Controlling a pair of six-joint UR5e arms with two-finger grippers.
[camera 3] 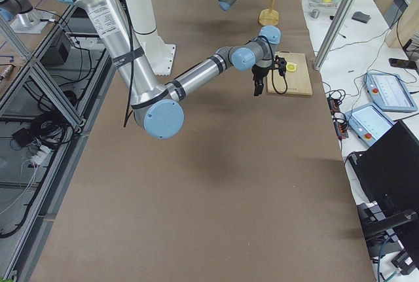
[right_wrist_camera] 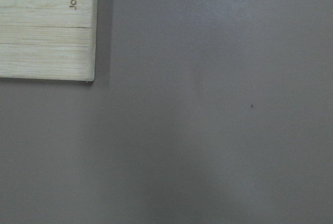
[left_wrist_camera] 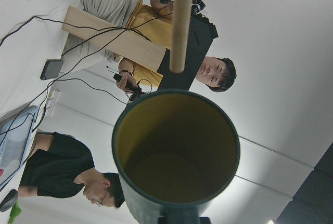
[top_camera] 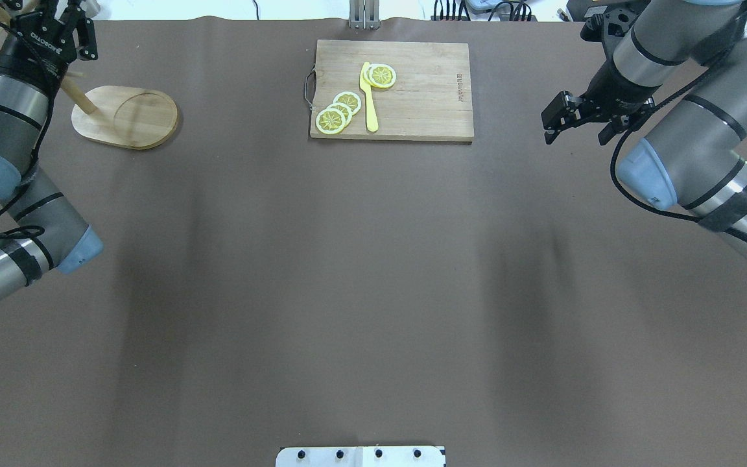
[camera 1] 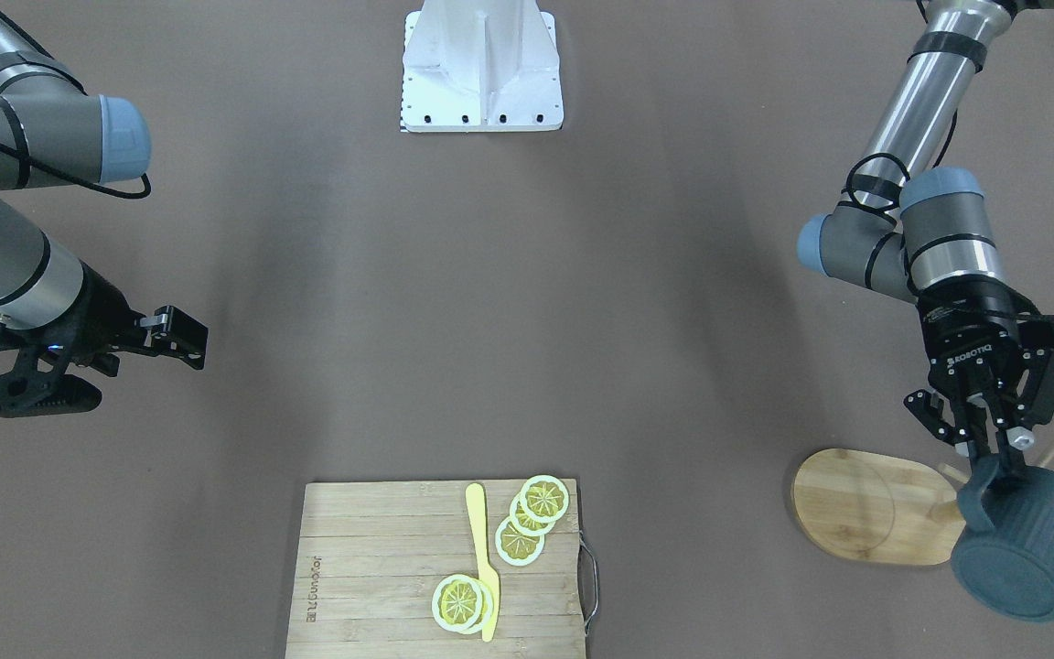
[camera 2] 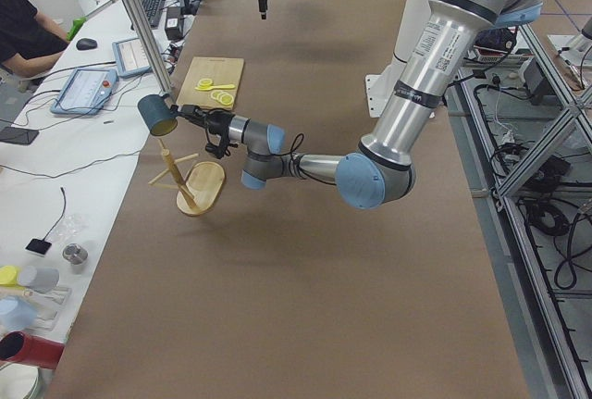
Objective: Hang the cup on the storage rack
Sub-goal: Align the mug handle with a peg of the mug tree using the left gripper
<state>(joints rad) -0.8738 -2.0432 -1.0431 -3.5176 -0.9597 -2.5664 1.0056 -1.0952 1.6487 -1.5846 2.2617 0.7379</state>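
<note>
My left gripper (camera 1: 998,453) is shut on the loop handle of the dark slate-blue ribbed cup (camera 1: 1030,545). It holds the cup tilted in the air, bottom toward the front camera, beside the post and pegs of the bamboo storage rack (camera 1: 865,503). In the left wrist view the cup's yellowish inside (left_wrist_camera: 177,151) faces outward, with a rack peg (left_wrist_camera: 181,21) just beyond its rim. From the left side, the cup (camera 2: 157,114) hangs at the top of the rack (camera 2: 194,186). The overhead view shows the rack base (top_camera: 126,117); the cup is out of frame. My right gripper (camera 1: 196,346) is open and empty above the table.
A rectangular wooden cutting board (camera 1: 381,567) with lemon slices (camera 1: 541,499) and a yellow knife (camera 1: 481,558) lies at the table's far middle edge. The white robot base (camera 1: 481,73) is near me. Operators sit beyond the far edge.
</note>
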